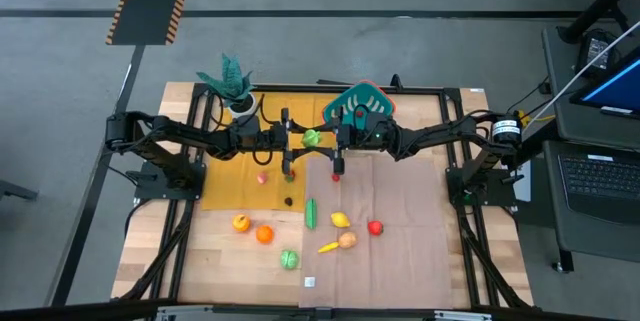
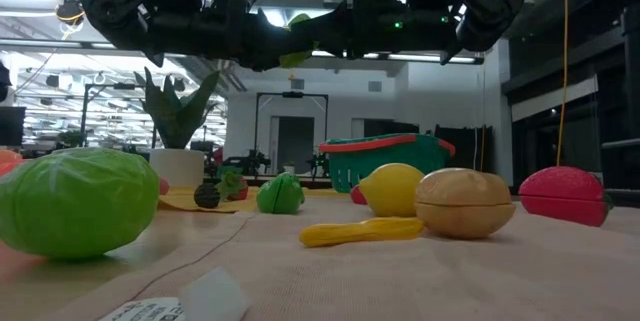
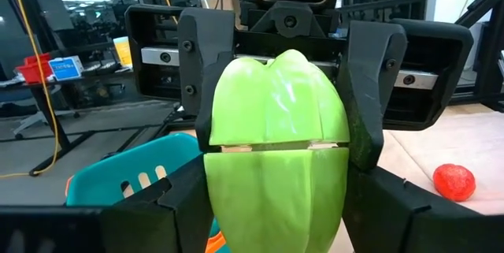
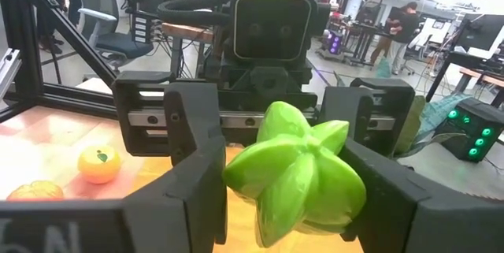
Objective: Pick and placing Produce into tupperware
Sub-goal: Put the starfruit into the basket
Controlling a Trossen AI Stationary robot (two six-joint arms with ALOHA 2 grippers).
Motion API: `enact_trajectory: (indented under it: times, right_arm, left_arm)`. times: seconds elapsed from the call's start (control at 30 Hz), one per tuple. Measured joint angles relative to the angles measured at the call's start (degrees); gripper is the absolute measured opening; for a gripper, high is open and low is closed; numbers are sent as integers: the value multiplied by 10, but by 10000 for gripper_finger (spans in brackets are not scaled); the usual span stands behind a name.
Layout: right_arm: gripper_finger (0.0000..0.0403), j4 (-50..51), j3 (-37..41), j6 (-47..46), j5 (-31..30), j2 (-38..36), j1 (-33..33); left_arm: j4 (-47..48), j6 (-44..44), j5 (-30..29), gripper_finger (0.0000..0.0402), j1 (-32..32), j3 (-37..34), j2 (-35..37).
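Green pepper (image 3: 276, 143) hangs above the middle of the bench (image 1: 400, 251), caught between both arms: the left gripper (image 1: 300, 142) at its 9 o'clock and the right gripper (image 1: 328, 140) at its 3 o'clock each have their jaws closed against it. To hand it over cleanly, I judge one pair of jaws should stay firm until the other lets go, or the pepper drops. The tupperware (image 2: 390, 143) sits at about 1 o'clock from the pepper, so the right arm is the better carrier.
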State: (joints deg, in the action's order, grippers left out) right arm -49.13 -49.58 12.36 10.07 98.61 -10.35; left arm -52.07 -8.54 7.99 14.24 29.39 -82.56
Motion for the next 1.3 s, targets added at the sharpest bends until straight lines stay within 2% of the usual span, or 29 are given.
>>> enact_trajectory:
  times: [0.2,0.53,0.67,0.87,1.2,1.3]
  right_arm:
    - [216,1,0,-1,0,0,0]
    - [216,4,0,-2,-21,0,-5]
    - [216,20,2,-17,-20,-4,-19]
    - [216,27,12,-30,-18,-28,-37]
    - [216,139,14,-31,-24,-75,-70]
    - [216,175,14,-32,-46,-97,-82]
  left_arm:
    - [0,-25,-1,238,0,0,0]
    - [3,-25,-1,329,15,0,0]
    - [16,-26,-1,350,18,0,1]
    - [82,-54,-3,350,27,0,35]
    - [253,-61,1,354,54,0,148]
    - [291,-67,1,350,61,0,169]
